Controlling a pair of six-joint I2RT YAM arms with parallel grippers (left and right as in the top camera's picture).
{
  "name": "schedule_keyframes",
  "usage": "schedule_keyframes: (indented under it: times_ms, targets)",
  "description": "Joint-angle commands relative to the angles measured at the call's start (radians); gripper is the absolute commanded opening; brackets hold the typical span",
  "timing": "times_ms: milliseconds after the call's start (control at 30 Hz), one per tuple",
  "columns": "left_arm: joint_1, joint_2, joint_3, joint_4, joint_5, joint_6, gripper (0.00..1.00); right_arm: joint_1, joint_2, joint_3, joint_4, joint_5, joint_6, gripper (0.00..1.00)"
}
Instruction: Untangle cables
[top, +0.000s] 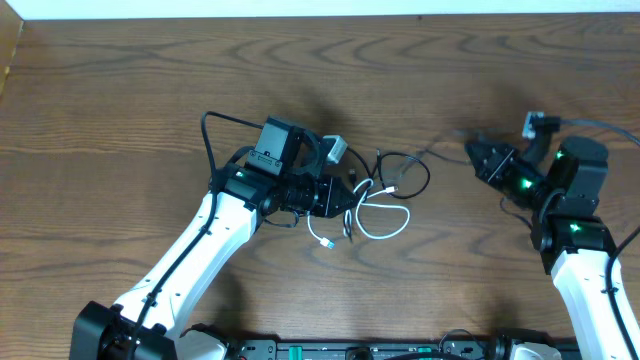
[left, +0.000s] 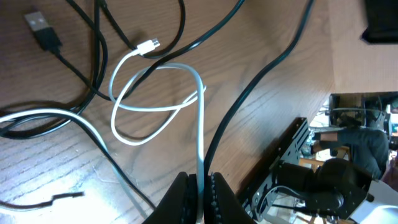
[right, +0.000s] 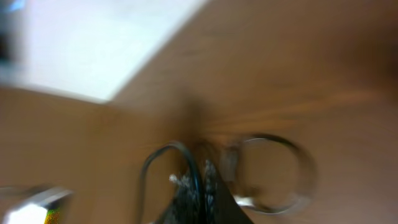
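A white cable (top: 407, 218) lies in loops at mid-table, tangled with thin black cables (top: 425, 176). My left gripper (top: 352, 196) is shut on the white cable; in the left wrist view the jaws (left: 200, 190) pinch the white cable (left: 198, 112) just below its loop. Black cables (left: 93, 56) cross it, one ending in a USB plug (left: 42, 28). My right gripper (top: 474, 154) is off to the right, shut on a thin black cable (top: 445, 151) that runs left to the tangle. The right wrist view is blurred; the black cable (right: 163, 152) arcs into the jaws (right: 200, 186).
The table is brown wood (top: 120, 90), with its far edge at the top. A black rail (top: 400, 350) runs along the front edge. The left wrist view shows the table's front edge and the rail frame (left: 292, 155) beyond it. Thicker black arm wires (top: 210, 140) loop by the left wrist.
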Motion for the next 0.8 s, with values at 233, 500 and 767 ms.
schedule_keyframes:
  times_ms: [233,500,767]
  targets:
    - [0.016,0.004,0.014,-0.002,-0.032,0.032,0.10,-0.015,-0.006,0.005,-0.232,0.649,-0.196,0.01]
    - [0.119,-0.051,0.014,-0.002,-0.032,0.032,0.10,-0.023,-0.006,0.005,-0.278,0.790,-0.211,0.01]
    - [0.348,-0.209,0.014,-0.018,-0.032,0.032,0.10,-0.089,-0.006,0.005,-0.288,0.936,-0.210,0.01]
